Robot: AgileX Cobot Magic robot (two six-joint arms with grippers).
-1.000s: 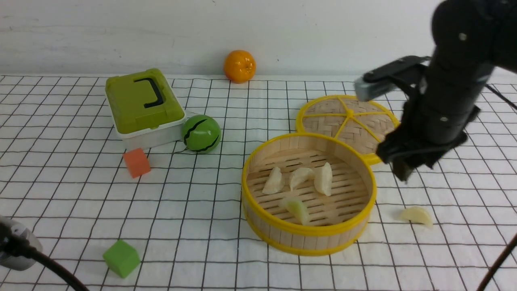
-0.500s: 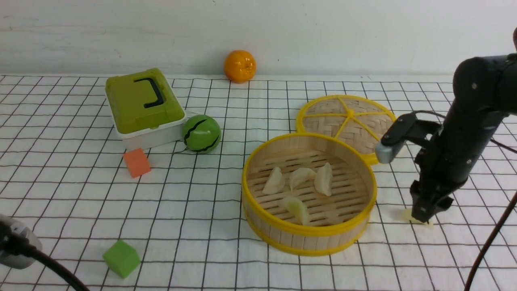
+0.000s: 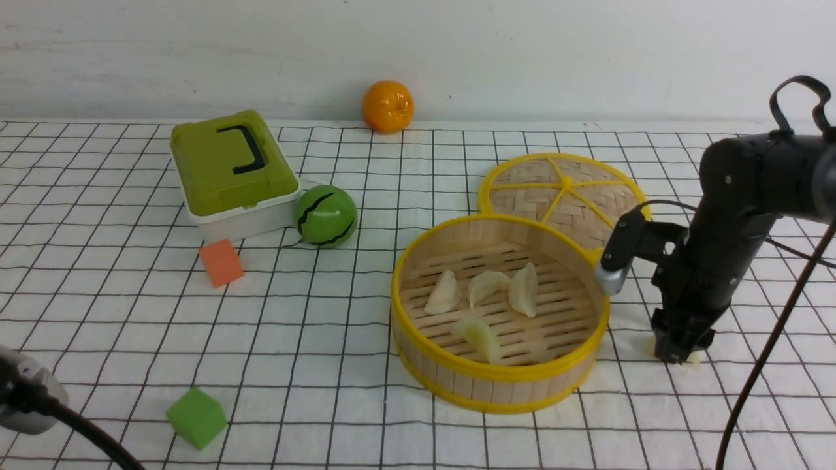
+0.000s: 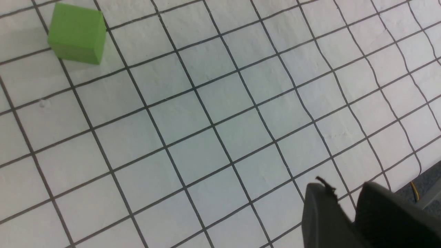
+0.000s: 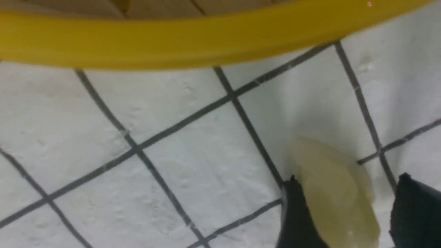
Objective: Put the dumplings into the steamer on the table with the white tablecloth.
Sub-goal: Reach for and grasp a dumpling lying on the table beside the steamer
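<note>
Just beside the steamer, one dumpling is straddled on the cloth by the right gripper, jaws parted: one finger touches it, the other stands apart. Four dumplings are seen inside the steamer. Whether the left gripper is clenched cannot be told.

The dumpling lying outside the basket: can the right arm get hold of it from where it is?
Probably yes: the right gripper sits over the dumpling, one finger on each side, and the steamer rim stands apart from it.
</note>
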